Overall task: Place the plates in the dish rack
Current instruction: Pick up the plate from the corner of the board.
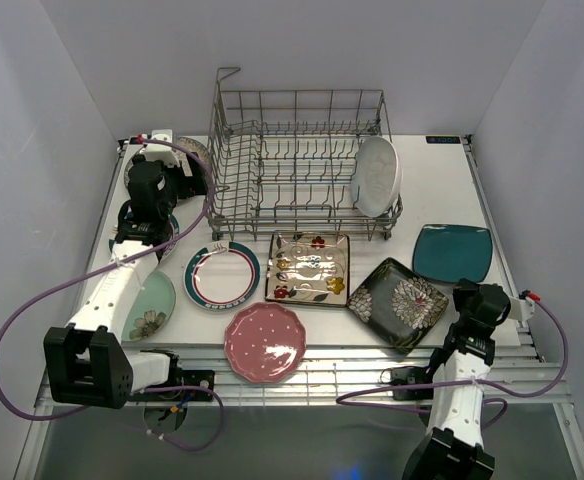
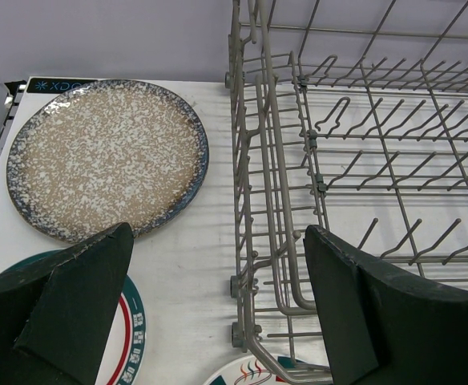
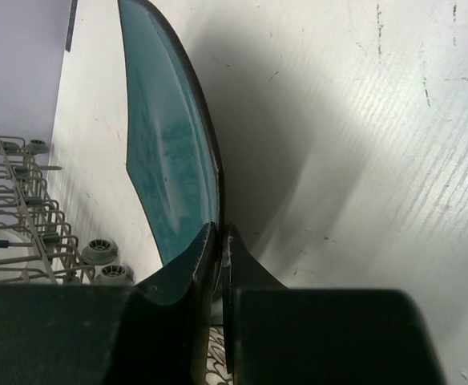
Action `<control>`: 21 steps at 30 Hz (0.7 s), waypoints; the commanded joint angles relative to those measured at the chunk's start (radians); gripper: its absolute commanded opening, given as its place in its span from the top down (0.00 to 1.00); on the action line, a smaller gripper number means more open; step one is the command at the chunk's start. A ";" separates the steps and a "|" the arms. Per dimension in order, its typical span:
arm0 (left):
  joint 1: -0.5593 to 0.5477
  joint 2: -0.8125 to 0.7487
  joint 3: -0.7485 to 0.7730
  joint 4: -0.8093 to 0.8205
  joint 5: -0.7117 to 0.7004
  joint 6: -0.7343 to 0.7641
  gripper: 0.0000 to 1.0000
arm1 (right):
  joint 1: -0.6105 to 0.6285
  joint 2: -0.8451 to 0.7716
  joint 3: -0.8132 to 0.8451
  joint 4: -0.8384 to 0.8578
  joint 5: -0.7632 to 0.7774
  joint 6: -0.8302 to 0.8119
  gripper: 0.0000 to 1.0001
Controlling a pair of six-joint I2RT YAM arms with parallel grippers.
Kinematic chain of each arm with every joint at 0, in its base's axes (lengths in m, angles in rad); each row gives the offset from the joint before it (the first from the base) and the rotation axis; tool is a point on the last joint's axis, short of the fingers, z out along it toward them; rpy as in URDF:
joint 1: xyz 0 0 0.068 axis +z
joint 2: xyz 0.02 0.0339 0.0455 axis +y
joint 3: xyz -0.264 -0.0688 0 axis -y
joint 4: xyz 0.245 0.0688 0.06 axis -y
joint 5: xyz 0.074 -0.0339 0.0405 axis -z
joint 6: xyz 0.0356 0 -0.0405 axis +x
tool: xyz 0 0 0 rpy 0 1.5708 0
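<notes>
My right gripper (image 3: 220, 228) is shut on the near rim of the teal plate (image 3: 166, 152), which lies at the table's right (image 1: 452, 252). The grey wire dish rack (image 1: 297, 160) stands at the back with a white oval plate (image 1: 377, 175) upright in its right end. My left gripper (image 2: 218, 237) hangs open and empty over the rack's left wall (image 2: 258, 200), near the speckled plate (image 2: 106, 156). In front of the rack lie a teal-rimmed white plate (image 1: 222, 275), a cream floral square plate (image 1: 310, 267), a black floral square plate (image 1: 397, 302) and a pink scalloped plate (image 1: 264, 342).
A pale green plate (image 1: 152, 305) lies partly under the left arm, and another teal-rimmed plate (image 2: 130, 337) sits below the left gripper. Purple cables loop round both arm bases. White walls close in the table on three sides.
</notes>
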 commanded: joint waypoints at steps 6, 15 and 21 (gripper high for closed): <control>0.004 -0.050 0.001 0.002 -0.003 0.006 0.02 | 0.000 0.002 0.094 0.019 -0.088 -0.029 0.92; 0.004 -0.041 0.008 -0.002 0.000 0.006 0.02 | 0.000 0.053 0.202 0.018 -0.100 -0.038 0.92; 0.004 -0.056 0.001 0.002 -0.004 0.007 0.02 | 0.000 0.074 0.258 0.009 -0.128 -0.049 0.92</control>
